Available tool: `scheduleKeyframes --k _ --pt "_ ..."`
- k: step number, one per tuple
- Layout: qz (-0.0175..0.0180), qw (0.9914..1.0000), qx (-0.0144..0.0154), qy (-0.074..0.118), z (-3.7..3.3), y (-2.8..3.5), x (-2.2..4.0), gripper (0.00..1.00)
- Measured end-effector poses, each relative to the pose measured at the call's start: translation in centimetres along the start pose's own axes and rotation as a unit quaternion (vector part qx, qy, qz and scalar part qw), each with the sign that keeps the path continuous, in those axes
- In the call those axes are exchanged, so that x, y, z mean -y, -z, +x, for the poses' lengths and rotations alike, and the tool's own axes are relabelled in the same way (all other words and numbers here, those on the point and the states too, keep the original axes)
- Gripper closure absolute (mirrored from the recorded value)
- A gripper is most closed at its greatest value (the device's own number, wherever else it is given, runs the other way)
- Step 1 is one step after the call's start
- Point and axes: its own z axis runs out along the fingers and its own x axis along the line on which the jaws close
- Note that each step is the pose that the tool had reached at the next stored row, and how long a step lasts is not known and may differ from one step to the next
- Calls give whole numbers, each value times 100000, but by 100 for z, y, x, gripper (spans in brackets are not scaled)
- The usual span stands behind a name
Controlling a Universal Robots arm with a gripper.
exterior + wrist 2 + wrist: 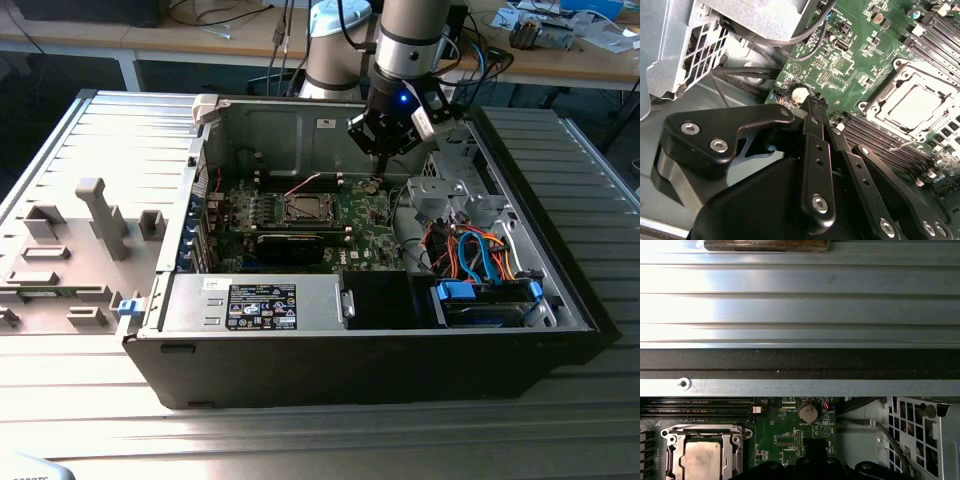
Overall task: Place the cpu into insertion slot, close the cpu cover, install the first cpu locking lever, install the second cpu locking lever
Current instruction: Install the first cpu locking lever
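Hand (385,150) over motherboard (360,215) | cpu (912,107) in insertion slot (875,107)

The arm (410,35) is a thick silver-grey tube with a black band and a pale blue cap at its joint, and a small blue light glows near the wrist. The gripper (385,135) is matte black, and in the second wrist view its flat jointed bars (815,170) are fastened with round silver screws (820,202).
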Motion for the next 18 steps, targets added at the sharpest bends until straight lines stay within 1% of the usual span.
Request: scheduleKeyframes --k 18 --pt "1 100000 3 2 -67 -2 0 89"
